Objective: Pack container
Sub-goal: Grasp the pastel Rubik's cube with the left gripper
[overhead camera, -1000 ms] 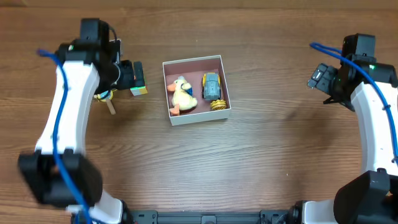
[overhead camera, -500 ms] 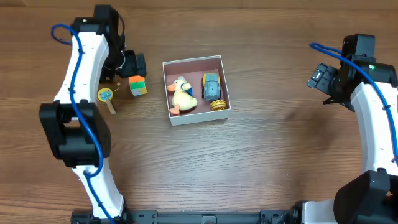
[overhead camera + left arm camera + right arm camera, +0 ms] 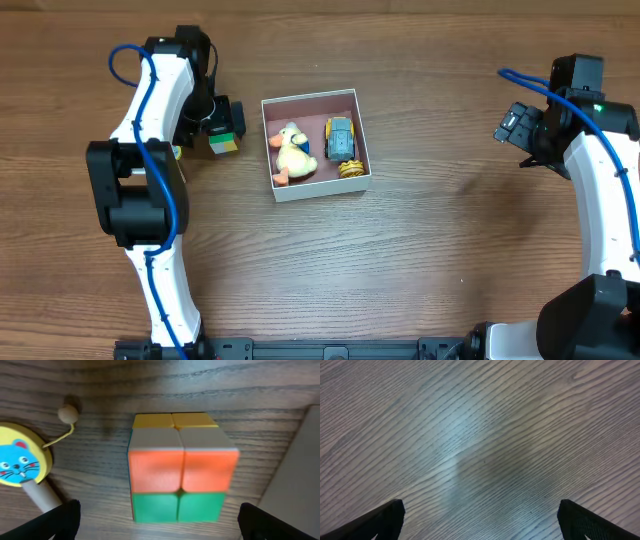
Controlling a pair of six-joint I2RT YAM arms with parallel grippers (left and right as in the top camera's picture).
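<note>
The left gripper [image 3: 160, 521] hangs over the colour cube [image 3: 180, 467]. Its fingers are spread wider than the cube, one on each side, and neither touches it. This stance suits a descent to grasp, which is judged to be the step in hand. The cube rests on the counter [image 3: 420, 260], square to the fingers, so flat faces would meet the pads. A mouse-face rattle [image 3: 17, 462] lies just beside the cube, outside the closing path. On the cube's other side, near it, stands the container [image 3: 318, 189], mid-counter where either arm could reach it. A plush duck [image 3: 293, 152], a toy car [image 3: 341, 137] and a small yellow item [image 3: 350, 168] already lie inside. Well apart, the right gripper [image 3: 480, 520] hovers with fingers apart, holding nothing; only wood grain shows beneath it.
</note>
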